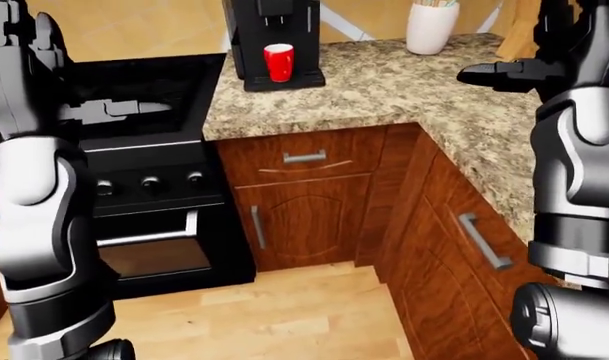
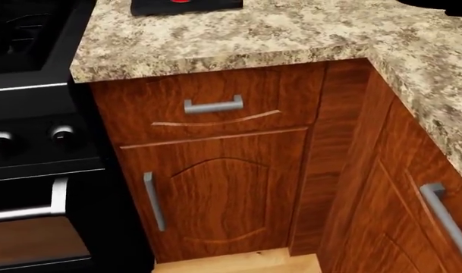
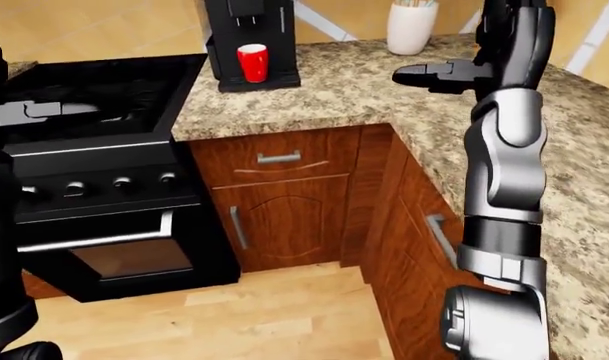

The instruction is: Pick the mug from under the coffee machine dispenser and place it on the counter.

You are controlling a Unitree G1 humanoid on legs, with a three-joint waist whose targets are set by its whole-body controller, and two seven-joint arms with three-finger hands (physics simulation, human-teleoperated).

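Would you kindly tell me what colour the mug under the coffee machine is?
The mug is red, clearest in the left-eye view.

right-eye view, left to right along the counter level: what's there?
Black stove → black coffee machine with the red mug under its dispenser → white vase → right hand above the speckled granite counter.

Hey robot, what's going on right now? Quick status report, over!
Both hands empty: right hand raised over the counter, left hand over the stove. Red mug under the coffee machine, untouched. Nothing in the way.
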